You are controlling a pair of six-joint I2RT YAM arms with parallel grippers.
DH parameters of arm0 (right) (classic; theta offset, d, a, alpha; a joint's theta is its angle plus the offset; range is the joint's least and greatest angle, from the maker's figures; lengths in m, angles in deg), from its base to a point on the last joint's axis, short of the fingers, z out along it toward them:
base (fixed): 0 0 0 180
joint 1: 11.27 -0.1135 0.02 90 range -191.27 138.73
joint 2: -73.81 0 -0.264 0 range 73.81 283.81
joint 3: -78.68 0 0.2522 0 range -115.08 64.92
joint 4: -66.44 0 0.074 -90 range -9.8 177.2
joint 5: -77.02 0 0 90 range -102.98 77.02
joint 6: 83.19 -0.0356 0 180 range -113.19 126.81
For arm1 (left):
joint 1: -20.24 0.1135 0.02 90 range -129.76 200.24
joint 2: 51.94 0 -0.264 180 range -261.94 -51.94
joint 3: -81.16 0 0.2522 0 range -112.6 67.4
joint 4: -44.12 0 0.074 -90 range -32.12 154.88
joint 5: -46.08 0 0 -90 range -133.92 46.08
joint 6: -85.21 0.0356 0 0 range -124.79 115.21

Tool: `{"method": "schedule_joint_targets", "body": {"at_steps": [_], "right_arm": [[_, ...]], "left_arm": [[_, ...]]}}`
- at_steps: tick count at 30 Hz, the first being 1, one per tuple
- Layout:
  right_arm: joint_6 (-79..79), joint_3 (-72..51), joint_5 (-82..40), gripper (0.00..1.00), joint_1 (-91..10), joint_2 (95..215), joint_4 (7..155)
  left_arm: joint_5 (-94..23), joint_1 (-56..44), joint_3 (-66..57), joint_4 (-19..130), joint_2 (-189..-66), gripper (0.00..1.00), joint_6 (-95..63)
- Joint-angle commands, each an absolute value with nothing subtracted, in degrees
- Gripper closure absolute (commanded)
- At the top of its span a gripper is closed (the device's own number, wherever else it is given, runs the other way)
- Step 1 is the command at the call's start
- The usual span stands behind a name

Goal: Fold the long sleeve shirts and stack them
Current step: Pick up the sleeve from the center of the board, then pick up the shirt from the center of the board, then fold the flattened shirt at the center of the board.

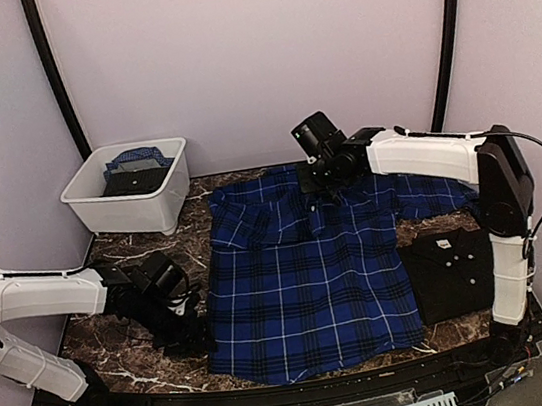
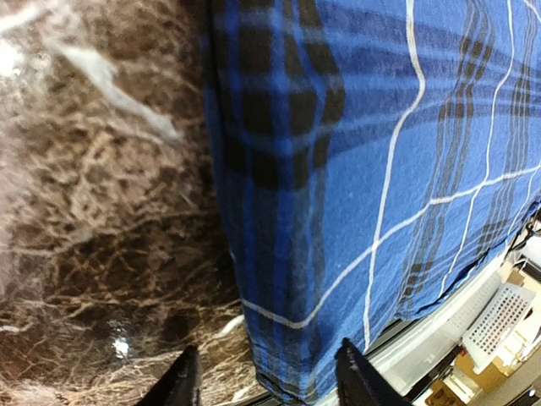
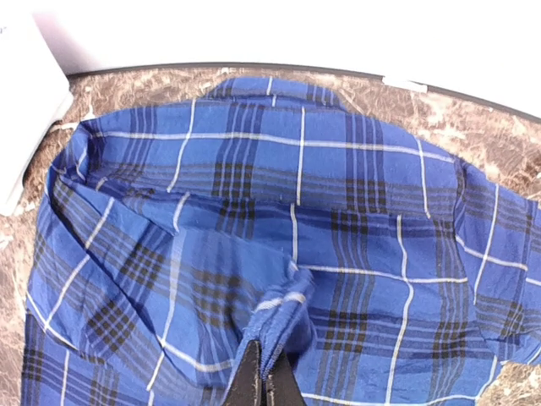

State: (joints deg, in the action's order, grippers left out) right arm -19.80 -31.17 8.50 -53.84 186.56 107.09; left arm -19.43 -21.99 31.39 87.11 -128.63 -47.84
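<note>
Clenched tight, the right fingers (image 3: pixel 250 385) pinch the end of the left sleeve, folded in over the upper middle of the blue plaid shirt (image 1: pixel 308 289), not far below its collar. The left fingers (image 2: pixel 353 376) stand released, one on each side of the shirt's near left edge, low over the tabletop (image 1: pixel 120 350) and gripping nothing. The plaid shirt lies in the middle of the tabletop, mostly spread flat. Its body is open, its left shoulder looks turned inward, and its right sleeve reaches out toward the right arm. I judge its folding barely begun. The black shirt (image 1: pixel 449 269) sits at the near right, just beside the plaid one, as a compact rectangle with its white buttons showing. It appears already folded and ready to serve as the base of the stack. What seems left is to finish bringing in the plaid sleeves and sides, double the body, and set it on the black one. By count there are two shirts on the tabletop, one plaid and one black, and one white tub (image 1: pixel 131 214) at the far left. The tub holds a dark piece and a blue plaid piece, and whether those are more shirts I cannot tell.
</note>
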Motion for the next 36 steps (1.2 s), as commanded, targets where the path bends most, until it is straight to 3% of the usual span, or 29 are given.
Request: {"method": "schedule_joint_targets", "body": {"at_steps": [1, 3, 6, 8, 17, 26, 36], "right_arm": [[-19.4, -28.2, 6.3, 1.0, -53.8, 185.5, 105.2], [-19.2, -27.8, 5.7, 1.0, -53.7, 185.2, 104.7], [-18.8, -27.6, 4.5, 1.0, -53.6, 184.7, 103.6], [-18.4, -28.1, 3.6, 1.0, -53.6, 184.6, 103.1], [-16.5, -34.1, 0.1, 1.0, -53.3, 185.4, 102.6], [-14.6, -39.4, -8.2, 1.0, -53.1, 185.4, 97.7], [-9.7, -46.3, -3.5, 1.0, -52.0, 179.7, 95.2]], "left_arm": [[-17.1, -23.4, 32.9, 85.9, -127.6, 0.53, -51.1], [-16.9, -23.8, 33.2, 85.4, -128.1, 0.61, -52.0], [-18.2, -24.0, 32.9, 85.9, -128.5, 0.89, -53.4], [-20.2, -24.0, 32.3, 87.4, -127.9, 0.98, -54.2], [-30.5, -23.5, 30.3, 98.7, -122.3, 1.0, -57.6], [-30.2, -23.5, 26.3, 100.9, -122.7, 1.0, -52.6], [-27.8, -25.8, 14.2, 103.1, -126.6, 1.0, -40.9]]}}
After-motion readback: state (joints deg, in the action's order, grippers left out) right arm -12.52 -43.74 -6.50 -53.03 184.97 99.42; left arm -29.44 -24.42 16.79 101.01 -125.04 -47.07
